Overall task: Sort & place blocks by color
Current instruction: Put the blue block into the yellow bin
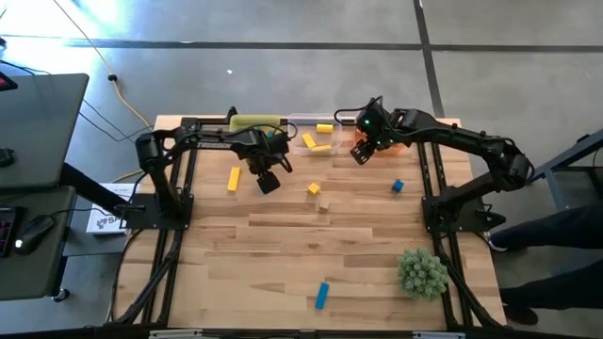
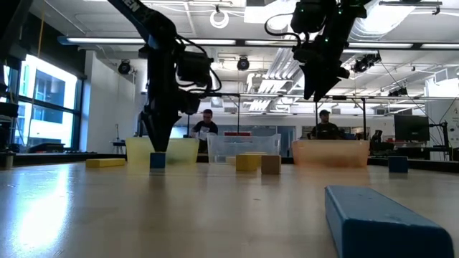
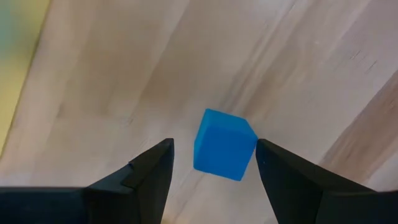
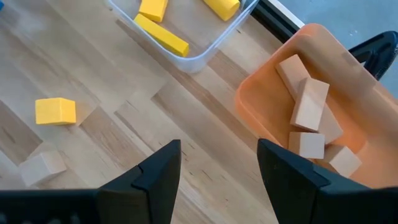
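My left gripper (image 3: 214, 162) is open and low over the table, with a blue cube (image 3: 224, 144) between its fingers. The cube rests on the table (image 2: 158, 160); in the high view the left gripper (image 1: 268, 179) hides it. My right gripper (image 1: 363, 151) is open and empty, high (image 2: 315, 86) above the near rim of the orange bin (image 4: 311, 118), which holds several tan blocks. The clear bin (image 4: 186, 59) holds yellow blocks. On the table lie a yellow bar (image 1: 233, 179), a yellow cube (image 1: 314, 189), a tan cube (image 1: 324, 203), another blue cube (image 1: 398, 186) and a blue bar (image 1: 322, 295). My left gripper's fingers come from above and stand on either side of the blue cube. One fingertip (image 3: 264, 152) is close against the cube's side (image 3: 252, 146); I cannot tell whether it touches. The cube sits flat on the table.
A translucent yellow bin (image 1: 256, 122) stands at the far edge, left of the clear bin. A spiky green plant ball (image 1: 422, 273) sits near the right front. People stand in the room beyond the table (image 2: 326, 125).
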Action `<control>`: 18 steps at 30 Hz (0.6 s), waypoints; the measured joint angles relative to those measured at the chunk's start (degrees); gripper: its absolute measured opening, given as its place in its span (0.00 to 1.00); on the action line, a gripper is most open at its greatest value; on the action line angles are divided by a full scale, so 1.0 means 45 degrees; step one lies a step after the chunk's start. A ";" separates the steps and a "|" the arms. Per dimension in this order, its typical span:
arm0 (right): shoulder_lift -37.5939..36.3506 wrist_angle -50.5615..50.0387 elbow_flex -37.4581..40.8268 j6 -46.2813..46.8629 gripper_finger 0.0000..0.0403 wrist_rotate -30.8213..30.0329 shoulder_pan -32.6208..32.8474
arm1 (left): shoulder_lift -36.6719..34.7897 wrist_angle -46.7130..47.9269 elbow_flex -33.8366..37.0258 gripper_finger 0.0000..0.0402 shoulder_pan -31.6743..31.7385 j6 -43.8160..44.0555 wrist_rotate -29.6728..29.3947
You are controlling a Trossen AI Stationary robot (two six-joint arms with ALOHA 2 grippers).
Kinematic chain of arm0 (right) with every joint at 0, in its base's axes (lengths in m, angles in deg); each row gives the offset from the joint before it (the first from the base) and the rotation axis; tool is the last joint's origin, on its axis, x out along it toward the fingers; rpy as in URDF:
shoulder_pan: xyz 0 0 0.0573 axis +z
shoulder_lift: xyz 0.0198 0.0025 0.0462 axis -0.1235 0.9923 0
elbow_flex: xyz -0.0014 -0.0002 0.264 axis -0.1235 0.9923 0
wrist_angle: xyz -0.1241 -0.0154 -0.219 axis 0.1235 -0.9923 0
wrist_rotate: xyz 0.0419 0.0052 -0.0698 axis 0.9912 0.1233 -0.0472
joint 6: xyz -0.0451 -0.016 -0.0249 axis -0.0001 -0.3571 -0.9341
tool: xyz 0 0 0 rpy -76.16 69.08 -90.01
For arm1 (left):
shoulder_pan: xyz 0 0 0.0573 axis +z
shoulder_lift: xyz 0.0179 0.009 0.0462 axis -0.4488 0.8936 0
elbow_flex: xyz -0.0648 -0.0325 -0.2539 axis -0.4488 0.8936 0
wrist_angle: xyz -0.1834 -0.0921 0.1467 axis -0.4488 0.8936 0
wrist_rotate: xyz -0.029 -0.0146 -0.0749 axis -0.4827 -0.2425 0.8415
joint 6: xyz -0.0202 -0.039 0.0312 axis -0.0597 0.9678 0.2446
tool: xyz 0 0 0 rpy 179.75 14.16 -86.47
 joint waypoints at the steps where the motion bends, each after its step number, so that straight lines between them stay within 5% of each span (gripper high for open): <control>1: 0.0000 0.0000 0.0000 0.0000 0.49 -0.0002 0.0000 | 0.0083 -0.0051 -0.0004 0.54 -0.0005 -0.0111 0.0010; 18: 0.0005 0.0040 0.0000 0.0107 0.49 -0.0002 0.0000 | 0.0799 -0.0206 -0.0004 0.50 -0.0049 -0.0444 -0.0227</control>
